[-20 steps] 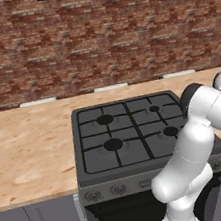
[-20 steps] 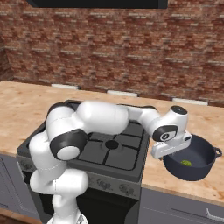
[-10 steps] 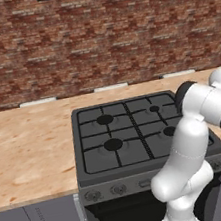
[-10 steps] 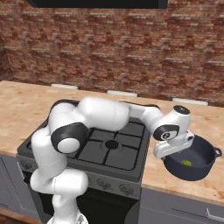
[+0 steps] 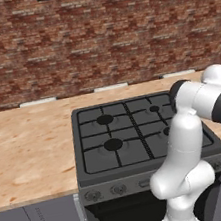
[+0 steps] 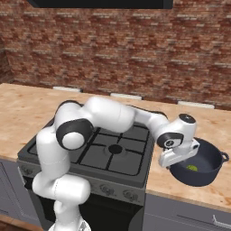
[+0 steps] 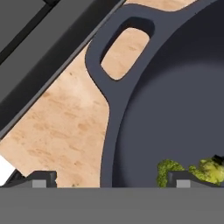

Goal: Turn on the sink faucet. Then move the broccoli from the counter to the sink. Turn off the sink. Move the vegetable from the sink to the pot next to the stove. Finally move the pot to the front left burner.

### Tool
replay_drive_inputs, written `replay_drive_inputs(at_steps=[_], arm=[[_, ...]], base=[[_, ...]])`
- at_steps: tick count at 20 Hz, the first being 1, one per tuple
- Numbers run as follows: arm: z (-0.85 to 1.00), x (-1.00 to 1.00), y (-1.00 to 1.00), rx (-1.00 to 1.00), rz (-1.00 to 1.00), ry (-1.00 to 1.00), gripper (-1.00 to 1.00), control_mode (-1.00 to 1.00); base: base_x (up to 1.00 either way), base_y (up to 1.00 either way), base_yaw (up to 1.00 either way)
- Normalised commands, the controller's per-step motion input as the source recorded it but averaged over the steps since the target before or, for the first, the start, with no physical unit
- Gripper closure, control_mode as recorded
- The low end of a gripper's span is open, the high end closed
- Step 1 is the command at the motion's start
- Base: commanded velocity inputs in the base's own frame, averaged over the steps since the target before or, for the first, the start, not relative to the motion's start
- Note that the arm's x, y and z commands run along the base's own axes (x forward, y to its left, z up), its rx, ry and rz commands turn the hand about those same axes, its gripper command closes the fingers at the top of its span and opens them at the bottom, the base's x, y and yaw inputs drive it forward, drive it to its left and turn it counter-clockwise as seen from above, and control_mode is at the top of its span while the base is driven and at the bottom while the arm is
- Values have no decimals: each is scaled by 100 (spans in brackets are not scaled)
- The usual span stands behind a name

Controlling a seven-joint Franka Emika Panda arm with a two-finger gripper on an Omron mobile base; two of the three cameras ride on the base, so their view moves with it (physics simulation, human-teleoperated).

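The dark blue-grey pot (image 6: pixel 205 169) stands on the counter (image 6: pixel 180 185) just right of the stove (image 6: pixel 131 155). The broccoli (image 6: pixel 192 168) lies on the pot's floor. In the hand view the broccoli (image 7: pixel 205 168) shows green beside my inner fingertip (image 7: pixel 179 178). My gripper (image 7: pixel 109 179) is open and empty. It straddles the pot's rim (image 7: pixel 107 131) below the loop handle (image 7: pixel 94 52), one finger inside the pot and one over the counter. From the right base view my gripper (image 6: pixel 177 163) hangs at the pot's left edge. The sink and the sink faucet are out of view.
The black grated cooktop (image 5: pixel 136 133) has its front left burner (image 5: pixel 113 144) bare. My arm reaches across the right half of the stove. Tan counter (image 5: pixel 27 146) runs left of the stove, and a brick wall (image 5: pixel 96 39) stands behind.
The jaws have spread wider apart over the pot's rim. The broccoli stays on the pot's floor. The arm has shifted only slightly.
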Motion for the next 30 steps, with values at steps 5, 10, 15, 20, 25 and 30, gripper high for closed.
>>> replay_drive_inputs(at_steps=[5,10,15,20,25,30], arm=[[-36,0,0,0,3,3,-100,-100],[-37,0,0,0,2,3,100,-100],[-10,0,0,0,0,1,100,-100],[0,0,0,0,0,0,100,-100],[11,-6,1,-3,0,-4,100,-100],[33,-11,1,-5,3,-8,100,-100]], base=[[0,0,0],[0,0,0],[0,0,0],[0,0,0],[0,0,0],[0,0,0]])
